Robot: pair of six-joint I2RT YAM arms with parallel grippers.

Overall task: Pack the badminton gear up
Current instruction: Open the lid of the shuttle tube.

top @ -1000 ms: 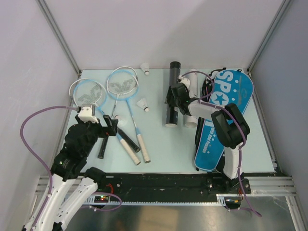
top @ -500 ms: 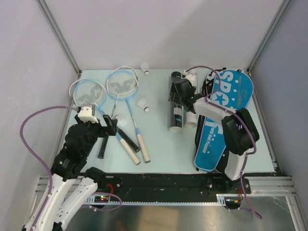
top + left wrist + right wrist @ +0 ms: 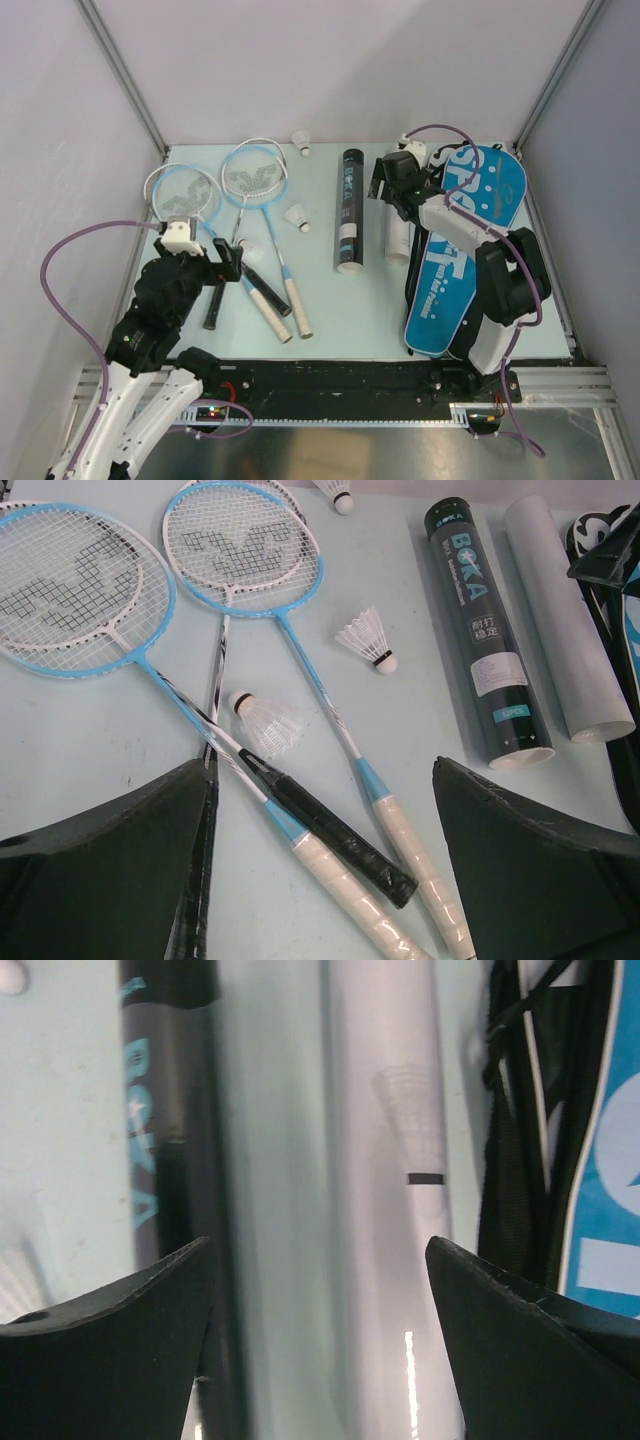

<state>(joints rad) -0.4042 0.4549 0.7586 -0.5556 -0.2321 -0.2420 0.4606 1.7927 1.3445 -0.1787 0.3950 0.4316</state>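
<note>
Rackets with pale-blue and white heads (image 3: 183, 192) (image 3: 240, 540) lie at the left, their white and black handles (image 3: 340, 835) crossing. My left gripper (image 3: 228, 268) (image 3: 320, 880) hangs open high above those handles, holding nothing. Three white shuttlecocks lie loose: one at the back (image 3: 302, 140), one mid-table (image 3: 296, 216) (image 3: 365, 640), one on the shafts (image 3: 262, 720). The long black tube (image 3: 348, 210) (image 3: 165, 1160) lies free on the table. My right gripper (image 3: 385, 190) (image 3: 320, 1330) is open and empty above the white tube (image 3: 397, 235) (image 3: 385, 1160), right of the black tube.
A blue and black racket bag (image 3: 465, 250) (image 3: 600, 1160) lies along the right side, touching the white tube. Grey walls and metal frame posts close in the table on three sides. The black rail with the arm bases runs along the near edge (image 3: 350, 380).
My right gripper has moved right and back, off the black tube to above the white tube. The black tube now lies further left and straighter. The left arm has not moved.
</note>
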